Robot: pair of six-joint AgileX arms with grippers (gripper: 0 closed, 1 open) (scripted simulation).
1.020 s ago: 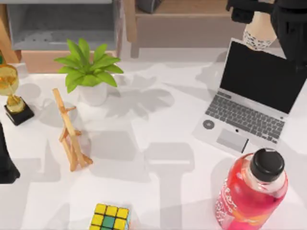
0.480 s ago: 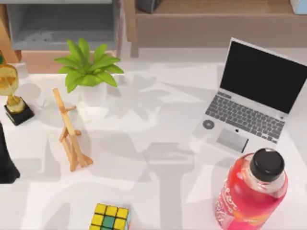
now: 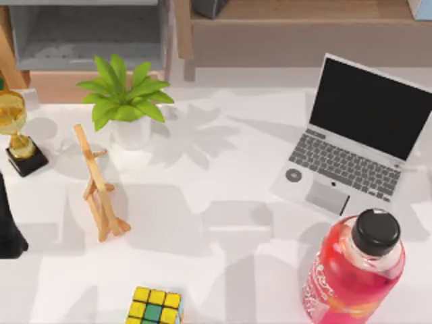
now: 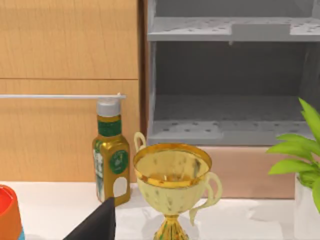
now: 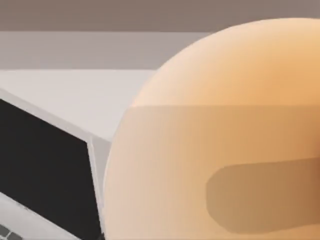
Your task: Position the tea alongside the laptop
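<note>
The tea (image 5: 225,135) looms as a peach-orange curved wall right in front of the right wrist camera, with my right gripper shut on it. It hangs above the table, close to the laptop's black screen (image 5: 45,165). In the top view the silver-grey laptop (image 3: 351,138) lies open at the right of the table, screen toward the back. My left arm (image 3: 8,229) stays parked at the table's left edge.
A pink-red bottle with a black cap (image 3: 354,270) stands just in front of the laptop. A potted plant (image 3: 125,98), a wooden easel (image 3: 100,185), a gold trophy (image 3: 17,131) and a colour cube (image 3: 155,307) occupy the left half. Shelves line the back.
The right arm, which held the tea above the laptop's back edge one second ago, has left the top view. Shadows on the table have shifted. The left arm is still.
</note>
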